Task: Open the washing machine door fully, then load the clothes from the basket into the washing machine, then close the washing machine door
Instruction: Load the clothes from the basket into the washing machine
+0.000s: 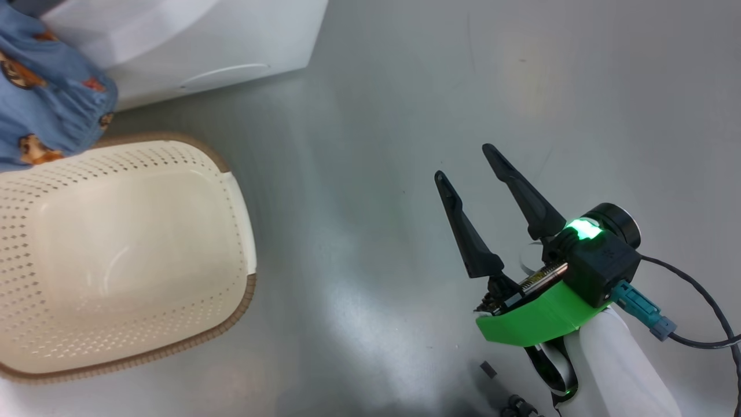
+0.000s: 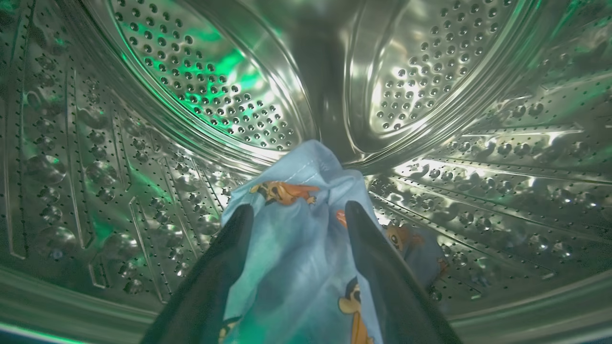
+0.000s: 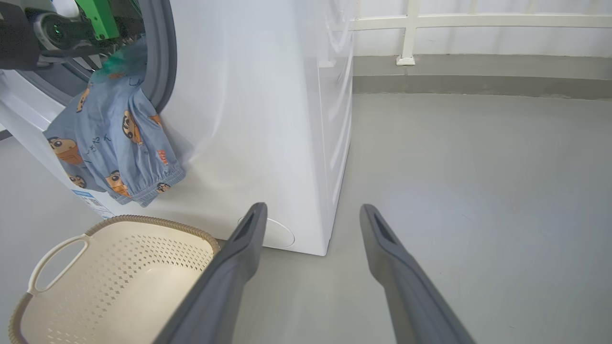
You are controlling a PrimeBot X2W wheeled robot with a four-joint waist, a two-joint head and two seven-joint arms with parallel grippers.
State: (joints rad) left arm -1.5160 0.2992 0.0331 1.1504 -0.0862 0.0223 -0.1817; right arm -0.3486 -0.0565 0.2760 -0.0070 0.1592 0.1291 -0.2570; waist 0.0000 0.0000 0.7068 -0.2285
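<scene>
Left wrist view: my left gripper point(image 2: 299, 206) reaches inside the steel drum point(image 2: 201, 86) of the washing machine point(image 3: 248, 119). Its fingers stand wide apart, and light-blue printed clothes point(image 2: 296, 258) are bunched between them. The cloth covers the drum's lower wall ahead, and its near end is cut off at the bottom edge. I cannot tell whether it presses on either finger.

Right wrist view: more blue cloth point(image 3: 114, 138) hangs out over the grey seal point(image 3: 162, 52) and down the white front, partly covering a blue label point(image 3: 91, 200). Whether this is the same piece as the cloth in the drum I cannot tell. My left arm's green mount point(image 3: 95, 19) is cropped at the top edge.

The basket point(image 3: 119, 224) stands on the floor point(image 1: 405, 87) just below the hanging cloth, close to the machine's front. Its bare bottom shows. In the head view its rim point(image 1: 231, 313) runs off the left edge.

My right gripper point(image 1: 465, 161) hangs wide open and holds nothing, over grey floor to the right of the basket. The floor around it is clear as far as a low kerb and a white railing point(image 3: 478, 21). A black cable point(image 1: 712, 313) loops from its wrist.
</scene>
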